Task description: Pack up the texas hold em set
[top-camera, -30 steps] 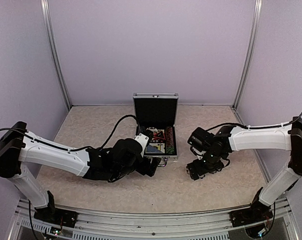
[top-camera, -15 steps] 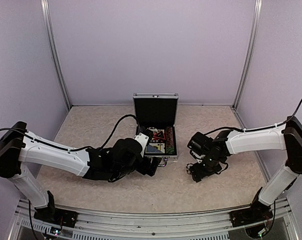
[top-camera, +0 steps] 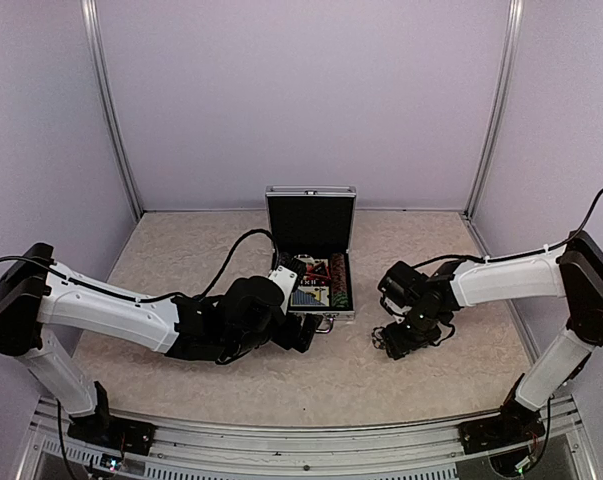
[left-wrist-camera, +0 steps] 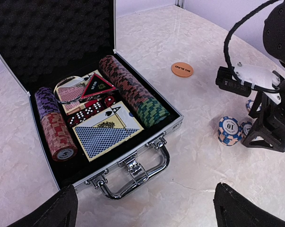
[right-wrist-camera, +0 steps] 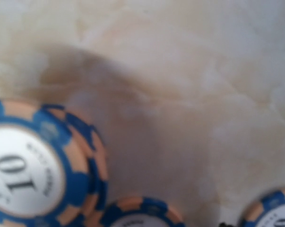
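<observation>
**Change of state.** Over the last 1 s the right arm drops lower and draws in slightly. The right gripper point(top-camera: 403, 338) now sits close above the table point(top-camera: 181, 250), just right of the case point(top-camera: 311, 255). The left arm is unchanged. The left gripper point(left-wrist-camera: 147, 208) hovers before the case handle point(left-wrist-camera: 133, 182) with its fingers spread wide and holds nothing.

**Right gripper.** Its wrist view shows mostly table, with blue chips point(right-wrist-camera: 26, 170) marked "10" at the lower left and bottom edge, blurred by closeness. The fingers are not visible there, so it cannot be told whether they are apart or together.

**Task items.** The case lies open, lid upright. It holds 2 card decks point(left-wrist-camera: 107, 137), red dice point(left-wrist-camera: 88, 112) and rows of chips point(left-wrist-camera: 133, 92). The blue chips and 1 orange disc point(left-wrist-camera: 182, 69) lie on the table outside it.

**Meaning.** The descent probably prepares a pick of the blue chips. Packing is incomplete, and the lid cannot be closed yet.
</observation>
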You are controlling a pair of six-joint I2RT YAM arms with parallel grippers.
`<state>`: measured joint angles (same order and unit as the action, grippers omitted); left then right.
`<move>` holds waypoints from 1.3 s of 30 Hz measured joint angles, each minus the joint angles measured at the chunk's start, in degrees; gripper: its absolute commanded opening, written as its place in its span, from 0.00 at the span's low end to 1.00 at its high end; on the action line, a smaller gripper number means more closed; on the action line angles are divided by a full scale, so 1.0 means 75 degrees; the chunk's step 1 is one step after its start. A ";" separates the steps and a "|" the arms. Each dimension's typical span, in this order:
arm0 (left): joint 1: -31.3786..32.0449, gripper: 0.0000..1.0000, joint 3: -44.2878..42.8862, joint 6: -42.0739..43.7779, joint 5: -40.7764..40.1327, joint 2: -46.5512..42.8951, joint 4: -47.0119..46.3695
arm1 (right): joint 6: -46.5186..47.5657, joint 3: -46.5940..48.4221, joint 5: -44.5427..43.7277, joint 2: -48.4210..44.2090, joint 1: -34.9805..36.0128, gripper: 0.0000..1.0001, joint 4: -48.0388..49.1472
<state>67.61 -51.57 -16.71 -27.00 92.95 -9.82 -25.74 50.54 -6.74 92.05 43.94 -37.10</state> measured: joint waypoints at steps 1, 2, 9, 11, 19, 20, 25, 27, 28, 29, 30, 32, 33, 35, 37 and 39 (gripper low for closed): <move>0.0000 0.99 0.0000 0.0000 0.0000 0.0000 0.0000 | 0.0029 0.0000 0.0020 0.0029 0.0000 0.67 0.0038; 0.0000 0.99 0.0000 0.0000 0.0000 0.0000 0.0000 | 0.0041 0.0000 0.0038 0.0052 0.0000 0.66 0.0064; 0.0000 0.99 0.0000 0.0000 0.0003 0.0000 0.0000 | 0.0117 -0.0020 0.0160 0.0093 0.0000 0.55 0.0224; 0.0000 0.99 0.0000 -0.0003 0.0003 0.0000 0.0003 | 0.0117 -0.0035 0.0219 0.0093 0.0000 0.52 0.0271; 0.0000 0.99 0.0000 -0.0003 0.0009 0.0000 0.0000 | 0.0096 -0.0125 0.0300 0.0032 0.0000 0.37 0.0408; 0.0000 0.99 0.0000 -0.0003 0.0009 0.0000 0.0000 | 0.0087 -0.0125 0.0300 0.0026 0.0000 0.36 0.0408; 0.0000 0.99 0.0000 -0.0003 0.0035 0.0000 0.0000 | 0.0052 -0.0125 0.0300 0.0003 0.0000 0.34 0.0396; 0.0000 0.99 0.0000 -0.0003 0.0044 0.0000 0.0000 | 0.0035 -0.0125 0.0300 -0.0012 0.0000 0.34 0.0367; 0.0000 0.99 0.0000 -0.0003 0.0055 0.0000 0.0000 | 0.0020 -0.0125 0.0303 -0.0020 0.0000 0.34 0.0335; 0.0000 0.99 0.0000 -0.0003 0.0061 0.0000 0.0000 | 0.0012 -0.0128 0.0303 -0.0035 0.0000 0.34 0.0294; 0.0000 0.99 0.0000 -0.0003 0.0070 0.0000 0.0000 | -0.0006 -0.0128 0.0309 -0.0061 0.0000 0.35 0.0219; 0.0000 0.99 0.0000 -0.0003 0.0090 0.0000 0.0000 | -0.0029 -0.0128 0.0315 -0.0128 0.0000 0.35 0.0061; 0.0000 0.99 0.0000 -0.0003 0.0099 0.0000 0.0000 | -0.0041 -0.0128 0.0315 -0.0175 0.0000 0.35 0.0000; 0.0000 0.99 0.0000 -0.0003 0.0117 0.0003 0.0000 | -0.0067 -0.0128 0.0309 -0.0280 0.0000 0.35 -0.0099; 0.0000 0.99 0.0000 -0.0003 0.0137 0.0003 0.0000 | -0.0082 -0.0128 0.0300 -0.0358 0.0000 0.35 -0.0169; 0.0000 0.99 0.0000 -0.0003 0.0149 0.0012 -0.0003 | -0.0093 -0.0128 0.0300 -0.0408 0.0000 0.35 -0.0233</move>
<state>67.61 -51.57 -16.73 -25.89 93.03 -9.85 -26.44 49.58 -4.49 88.99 43.94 -38.85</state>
